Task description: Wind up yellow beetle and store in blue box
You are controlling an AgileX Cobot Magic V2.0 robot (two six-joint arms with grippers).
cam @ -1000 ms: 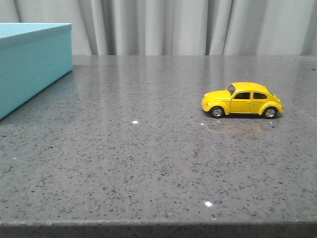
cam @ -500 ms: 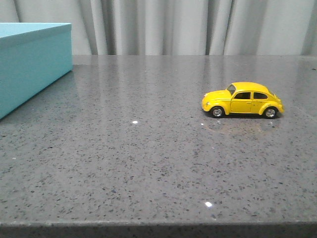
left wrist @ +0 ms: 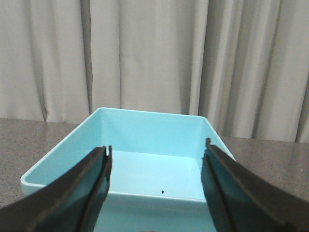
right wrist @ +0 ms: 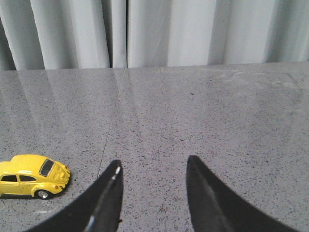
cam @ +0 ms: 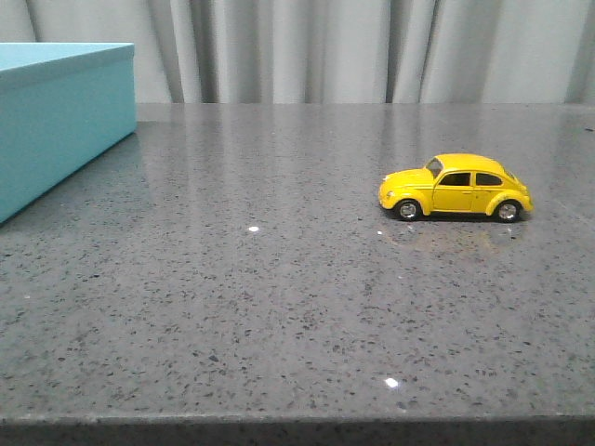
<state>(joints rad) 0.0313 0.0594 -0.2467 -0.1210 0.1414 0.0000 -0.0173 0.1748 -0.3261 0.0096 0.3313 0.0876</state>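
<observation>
The yellow beetle point(cam: 455, 187) stands on its wheels on the grey table, right of centre, nose to the left. It also shows in the right wrist view point(right wrist: 32, 176), off to the side of my right gripper point(right wrist: 153, 164), which is open and empty above bare table. The blue box point(cam: 58, 118) stands at the far left. In the left wrist view the box point(left wrist: 145, 133) is open-topped and empty. My left gripper point(left wrist: 157, 147) is open and empty, hovering in front of the box. Neither gripper shows in the front view.
The grey speckled table point(cam: 279, 279) ends at a front edge point(cam: 297, 423) low in the front view. A grey curtain point(cam: 353, 51) hangs behind the table.
</observation>
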